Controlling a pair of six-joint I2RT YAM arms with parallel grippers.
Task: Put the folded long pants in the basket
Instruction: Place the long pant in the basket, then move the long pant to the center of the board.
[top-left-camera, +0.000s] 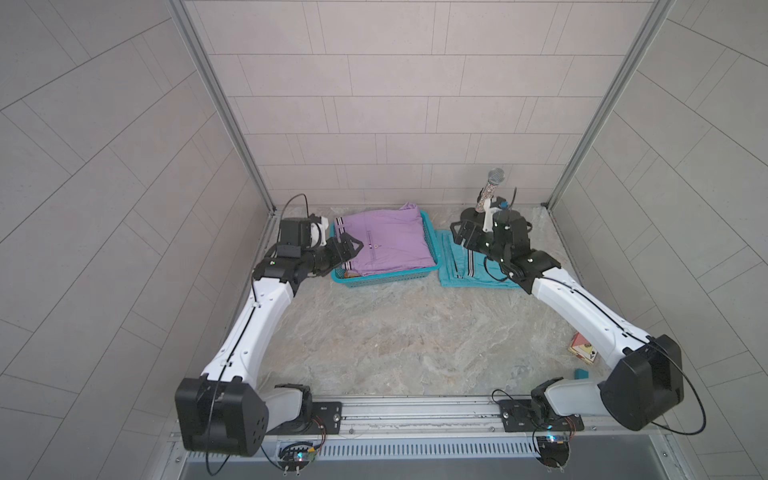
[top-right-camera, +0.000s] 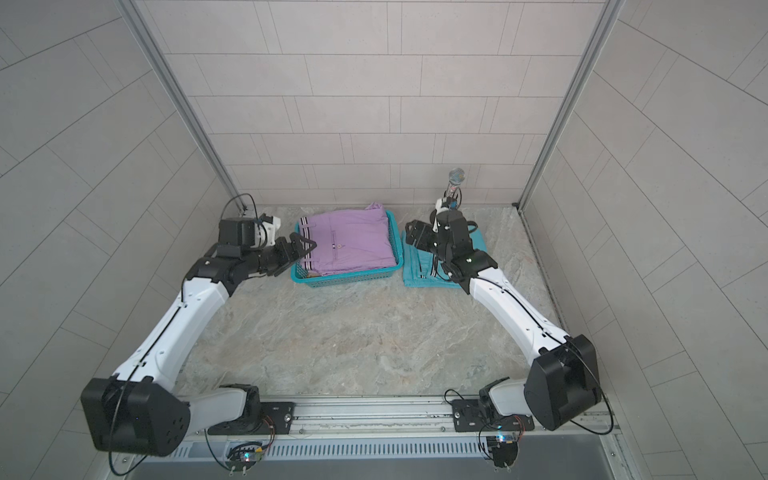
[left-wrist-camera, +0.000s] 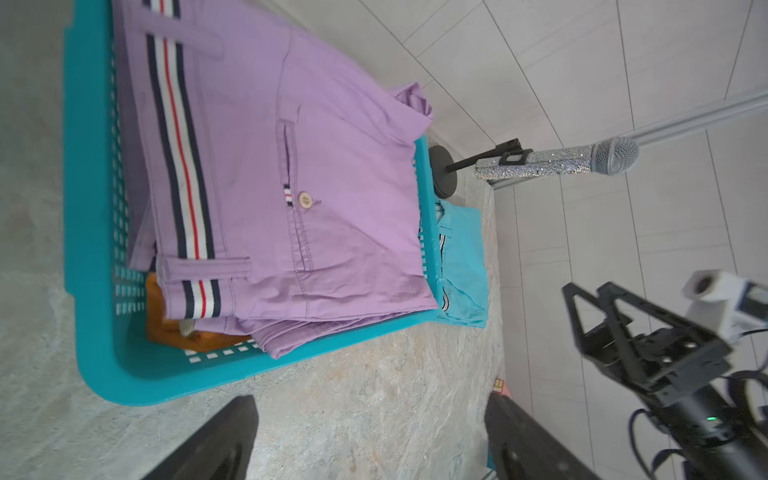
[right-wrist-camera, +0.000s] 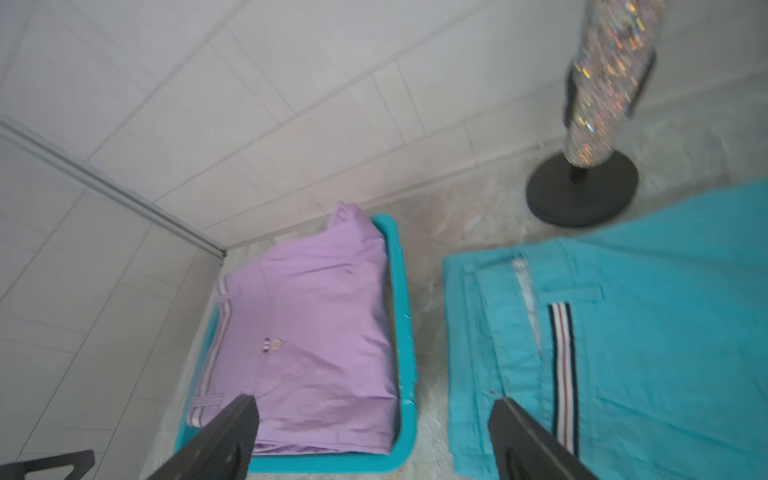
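**A:** Which step?
**B:** Lilac pants (top-left-camera: 386, 243) lie in the basket (top-left-camera: 386, 279) over an orange pair (left-wrist-camera: 187, 328). The left claw (top-left-camera: 356, 245) and right claw (top-left-camera: 459, 235) are both apart and empty.
**A:** Next?
**B:** Likely the turquoise pants (top-left-camera: 451, 270), on the surface beside the basket, under the right claw.

Top views: high above table (top-left-camera: 395, 332) front, looked down, whole scene, nearly equal. Wrist views: close, low; both took in basket (left-wrist-camera: 124, 386) and mic (left-wrist-camera: 552, 164).

Pale tiled walls (top-left-camera: 395, 83) on three sides; aluminium corner posts (top-left-camera: 224, 108); marbled beige-grey floor (top-left-camera: 395, 332); even light.
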